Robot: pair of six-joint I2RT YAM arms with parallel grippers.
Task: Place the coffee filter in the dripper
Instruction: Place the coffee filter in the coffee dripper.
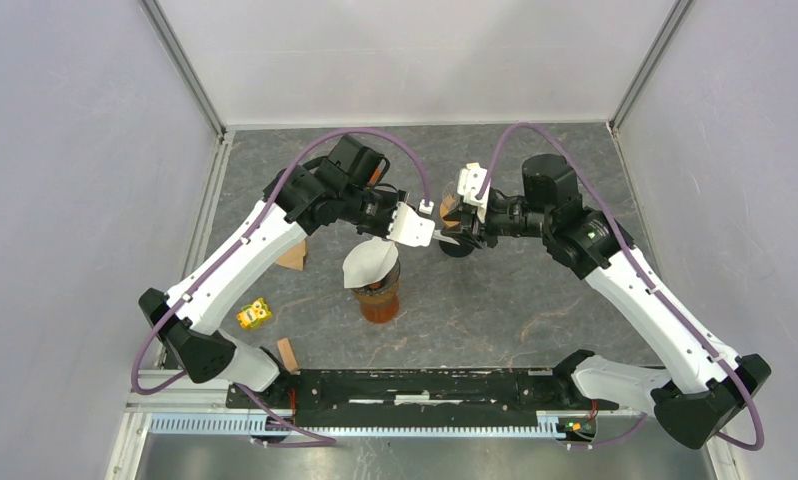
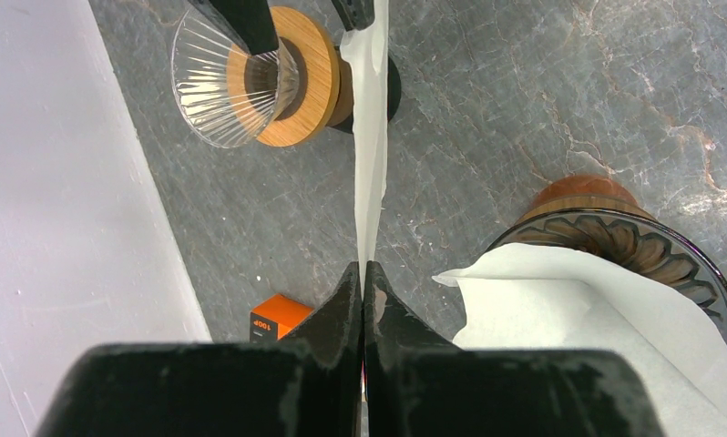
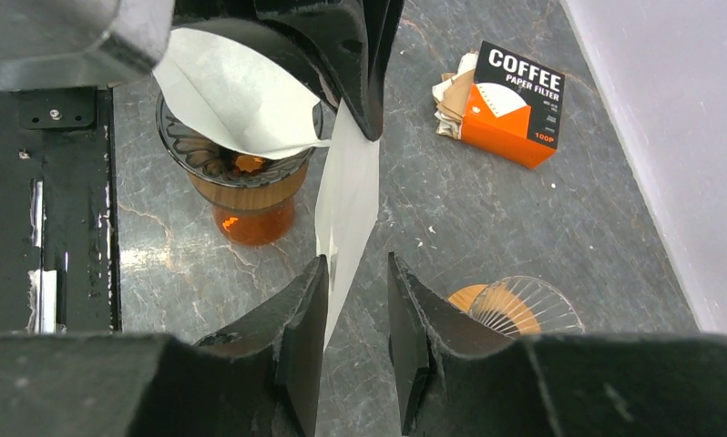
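Gripping a flat white coffee filter (image 2: 371, 137) edge-on, the left gripper (image 2: 363, 266) has its fingers pressed together on the paper. The right gripper (image 3: 357, 264) has its fingers apart, with the sheet's lower end hanging between them, possibly brushing one. Nearer, a dark dripper (image 3: 182, 150) on an amber carafe (image 3: 250, 214) holds a second filter (image 3: 223, 91). At left, an orange box (image 3: 515, 105) reads "COFFEE PAPER FILTER 100P". A clear glass dripper (image 3: 524, 305) sits farther right.

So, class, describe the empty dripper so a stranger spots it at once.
On the grey table, look by the right gripper. A clear ribbed glass dripper with a wooden collar stands there; unlike the dark dripper on the orange jug, it holds no paper.
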